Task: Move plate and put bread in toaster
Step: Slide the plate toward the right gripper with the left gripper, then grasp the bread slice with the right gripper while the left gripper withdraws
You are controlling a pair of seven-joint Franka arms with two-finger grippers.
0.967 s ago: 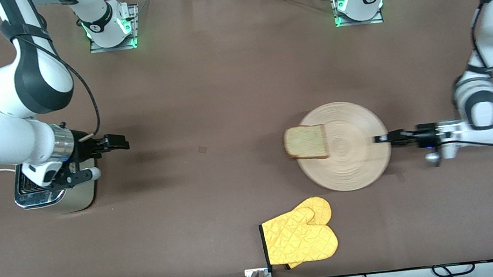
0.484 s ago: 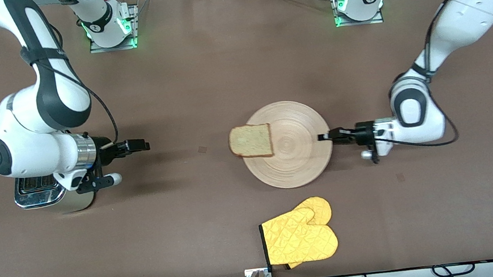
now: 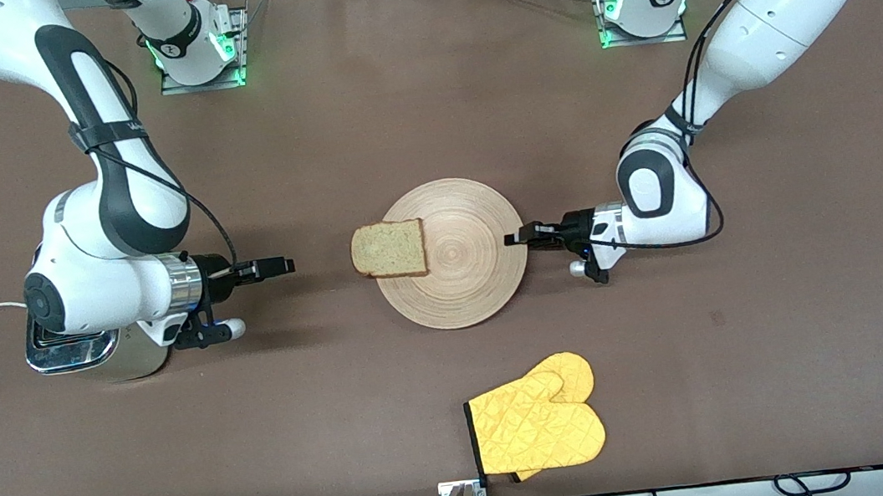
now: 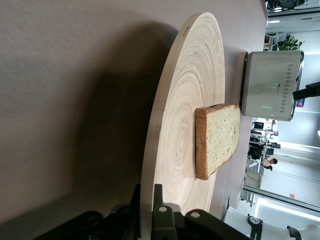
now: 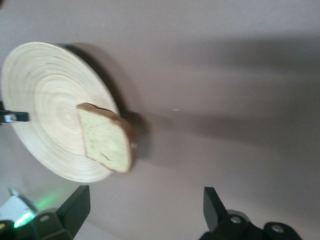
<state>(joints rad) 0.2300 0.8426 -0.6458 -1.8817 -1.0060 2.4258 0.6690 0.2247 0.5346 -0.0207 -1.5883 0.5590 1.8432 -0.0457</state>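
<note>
Sitting at the right arm's end of the tabletop [image 3: 357,107]: the toaster [image 3: 79,351], chrome top partly hidden under the right arm's wrist, white cord trailing off toward the edge. Hovering just past the toaster and pointing toward the middle of the tabletop: the right gripper [image 3: 275,266], fingers standing wide apart and holding nothing, the plate lying up and to the left of both fingertips in the right wrist view. Lying next, near the middle: the bread [image 3: 389,249], resting flat on the plate [image 3: 466,279] with its crust edge overhanging the rim on the side facing the right gripper. Clamping the plate's rim on the side toward the left arm's end: the left gripper [image 3: 523,236], fingers pinched together on the wood, the grip showing in the left wrist view with the plate's edge running between them. Lying nearer the front camera than the plate and well apart from it: a yellow oven mitt [image 3: 537,426], untouched. Judging the step in hand: carrying the plate, gripped by its rim, toward the right gripper and the toaster, bread riding along. Judging the next move: letting go of the plate with the left gripper, then closing the right gripper on the slice's free edge and lifting it toward a toaster slot.
</note>
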